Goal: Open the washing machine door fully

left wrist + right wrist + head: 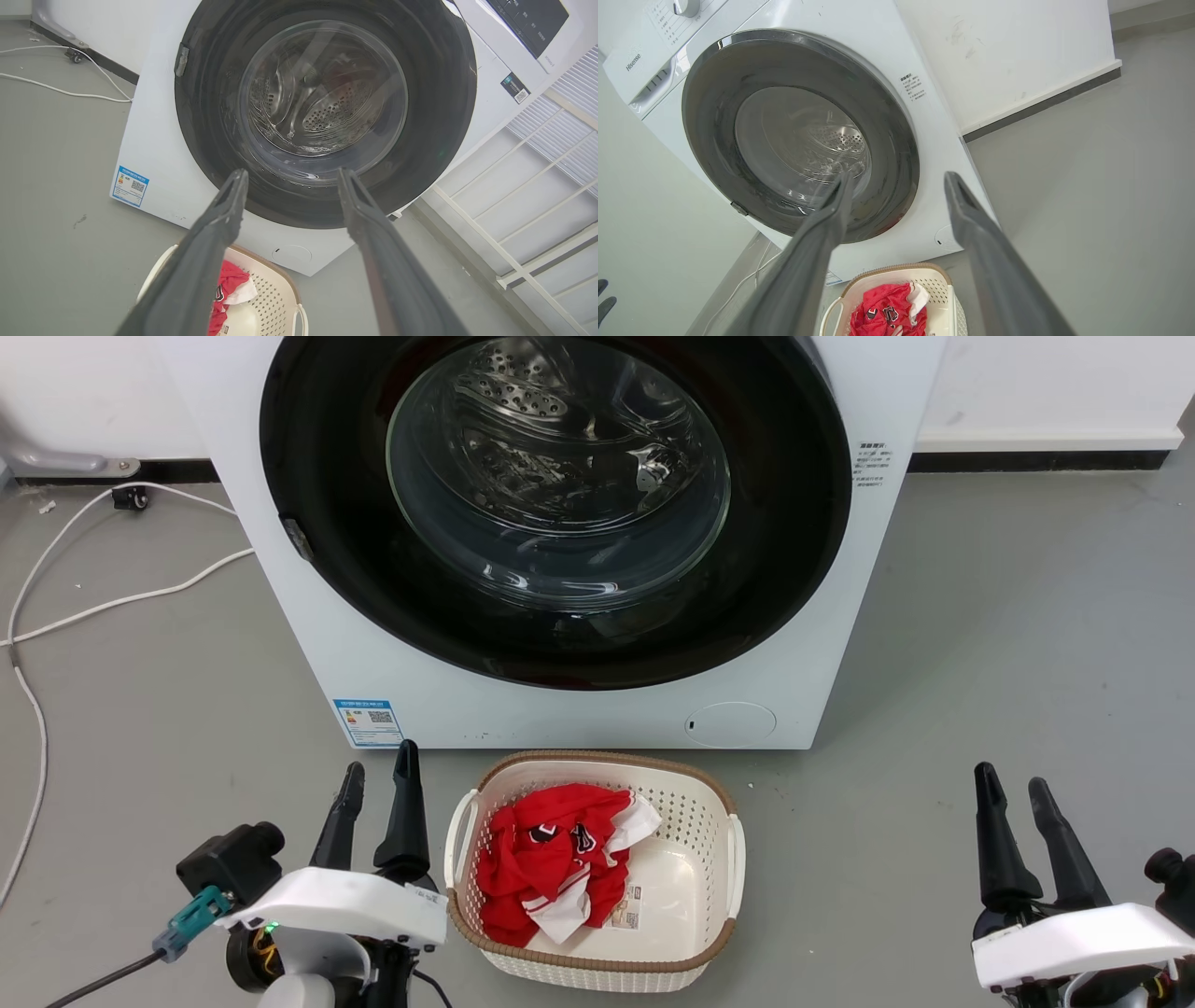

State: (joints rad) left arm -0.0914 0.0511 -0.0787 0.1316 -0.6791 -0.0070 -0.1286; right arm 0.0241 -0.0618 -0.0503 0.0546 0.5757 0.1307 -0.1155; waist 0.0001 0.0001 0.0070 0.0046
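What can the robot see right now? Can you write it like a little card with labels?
washing machine: white, standing on the grey floor
washing machine door: round, black, glass window in the middle, shut
basket: on the floor in front of the machine
clothes: red and white, lying in the basket
left gripper: open, holding nothing, not touching the door
right gripper: open, holding nothing, not touching the door
cable: white, on the floor left of the machine
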